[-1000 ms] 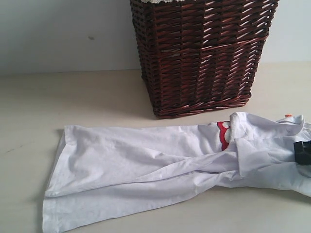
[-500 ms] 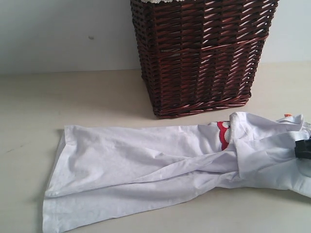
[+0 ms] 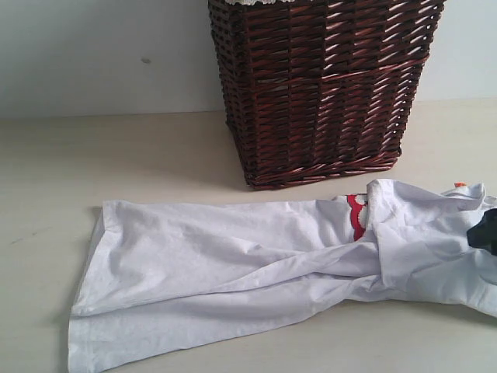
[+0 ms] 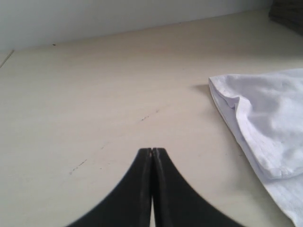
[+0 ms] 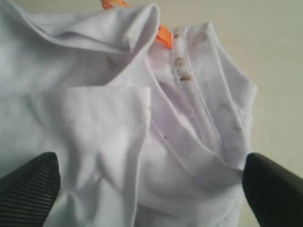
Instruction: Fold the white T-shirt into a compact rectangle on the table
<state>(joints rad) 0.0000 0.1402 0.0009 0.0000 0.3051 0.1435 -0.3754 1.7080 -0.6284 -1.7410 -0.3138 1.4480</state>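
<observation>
Soft, even light, no glare. The basket [image 3: 318, 93] casts a faint shadow leftward across the table [image 3: 93, 155]. Every view looks slightly soft.

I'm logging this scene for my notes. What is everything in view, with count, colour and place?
T-shirt: one, white, lying rumpled and stretched out on the table, in front of the basket.
Lettering: one patch, red-outlined, peeking from a fold of the T-shirt.
Neck tag: one, orange, at the collar.
Basket: one, dark brown wicker, standing on the table behind the T-shirt.
Table: one, pale beige, under everything.
Wall: one, pale, behind the table.
Left gripper: one, black, fingers shut, over bare table beside the T-shirt's edge.
Right gripper: one, black, fingers open, over the collar end.
</observation>
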